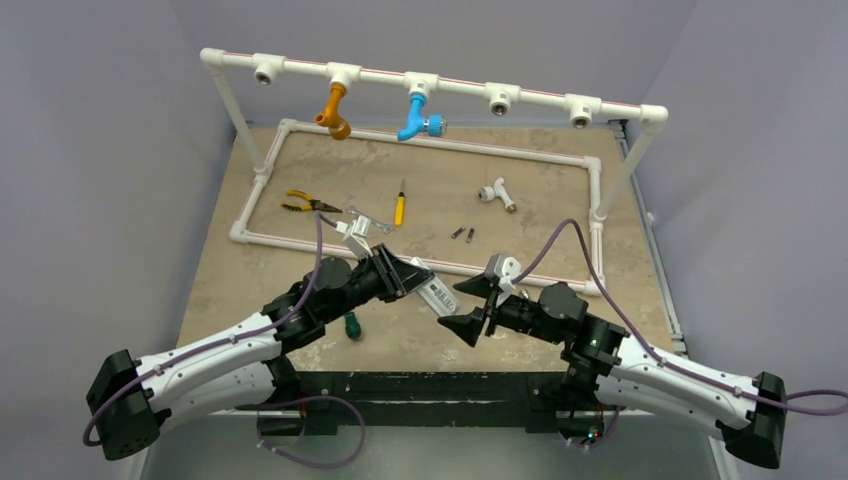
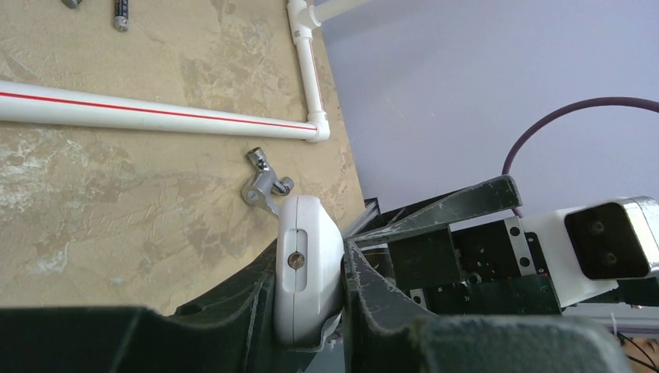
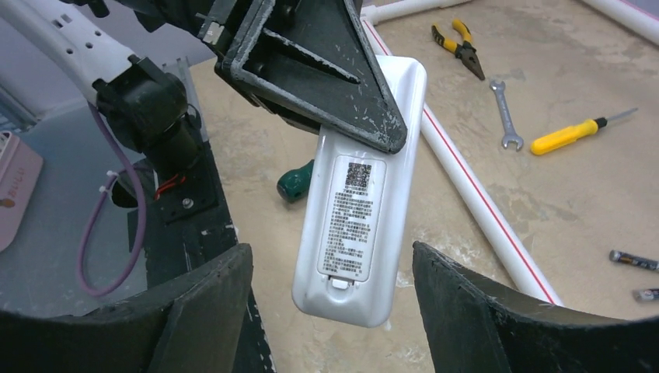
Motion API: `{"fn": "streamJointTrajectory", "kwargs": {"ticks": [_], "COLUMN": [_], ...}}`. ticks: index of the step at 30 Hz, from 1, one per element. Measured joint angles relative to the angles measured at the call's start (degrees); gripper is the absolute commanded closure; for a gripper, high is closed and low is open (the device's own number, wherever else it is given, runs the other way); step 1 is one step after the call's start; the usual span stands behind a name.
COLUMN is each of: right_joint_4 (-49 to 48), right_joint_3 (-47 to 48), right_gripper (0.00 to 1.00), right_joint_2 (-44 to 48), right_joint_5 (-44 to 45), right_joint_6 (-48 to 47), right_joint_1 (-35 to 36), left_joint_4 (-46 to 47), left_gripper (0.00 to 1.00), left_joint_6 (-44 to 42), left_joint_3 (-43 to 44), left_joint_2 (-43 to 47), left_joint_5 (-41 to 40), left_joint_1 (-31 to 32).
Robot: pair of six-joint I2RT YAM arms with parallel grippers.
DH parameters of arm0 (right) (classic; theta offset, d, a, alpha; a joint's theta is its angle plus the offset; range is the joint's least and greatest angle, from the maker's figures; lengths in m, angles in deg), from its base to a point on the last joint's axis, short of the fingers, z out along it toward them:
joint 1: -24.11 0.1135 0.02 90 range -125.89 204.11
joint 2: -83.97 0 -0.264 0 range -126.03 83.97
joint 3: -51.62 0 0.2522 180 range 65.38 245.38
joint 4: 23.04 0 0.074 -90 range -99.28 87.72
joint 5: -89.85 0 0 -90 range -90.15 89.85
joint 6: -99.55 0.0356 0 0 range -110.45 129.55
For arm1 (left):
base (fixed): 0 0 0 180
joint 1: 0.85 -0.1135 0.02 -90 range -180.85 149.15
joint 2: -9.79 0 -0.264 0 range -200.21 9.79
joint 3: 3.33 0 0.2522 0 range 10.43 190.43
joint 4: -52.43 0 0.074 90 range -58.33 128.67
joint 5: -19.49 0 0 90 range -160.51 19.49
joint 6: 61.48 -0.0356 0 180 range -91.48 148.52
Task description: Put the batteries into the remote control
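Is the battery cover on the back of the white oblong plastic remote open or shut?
Shut. The labelled white cover lies flush in the white plastic remote control, no dark bay showing.

From my feed, a mottled tan counter (image 1: 240, 290) sits boxed in by plain lavender-grey walls (image 1: 90, 150) on three sides. The light is soft and even, with faint shadows. A white pipe frame (image 1: 440, 152) rims the counter's far half.

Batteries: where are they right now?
Top view: both batteries lie side by side inside the pipe frame, between the yellow screwdriver and the pipe tee.
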Motion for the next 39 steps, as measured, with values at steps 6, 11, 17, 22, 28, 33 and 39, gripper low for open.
{"fn": "streamJointTrajectory", "kwargs": {"ticks": [6,11,17,22,28,33,39], "right_joint_4": [6.0,9.7,13.4,16.9,19.0,19.7,21.2], "right_joint_3": [3.3,4.2,4.6,5.8,6.1,6.1,6.8], "right_gripper": [0.29,0.31,0.34,0.43,0.59,0.64,0.65], "right_joint_2": [3.5,7.7,11.6,12.4,12.4,12.4,10.7], "right_joint_5": [-4.4,-7.1,-9.0,-10.1,-12.1,-15.0,-19.3], "right_joint_6": [-8.1,-13.9,-19.1,-22.9,-27.7,-31.6,-35.8], "right_joint_1": [0.0,0.0,0.0,0.0,0.0,0.0,0.0], "left_joint_4": [4.2,10.1,14.1,15.6,16.2,16.8,17.2], "left_gripper": [1.0,1.0,1.0,1.0,1.0,1.0,1.0], "left_joint_6": [-2.3,-6.1,-11.4,-14.7,-16.9,-17.2,-16.3], "left_joint_3": [-3.6,-6.8,-8.0,-8.1,-8.2,-8.4,-8.5], "left_joint_2": [3.1,4.6,6.3,7.0,7.0,7.0,6.5], "left_joint_5": [2.3,8.0,13.7,16.3,17.9,18.5,18.1], "left_joint_1": [0.0,-0.1,-0.1,-0.1,-0.1,-0.1,-0.1]}}
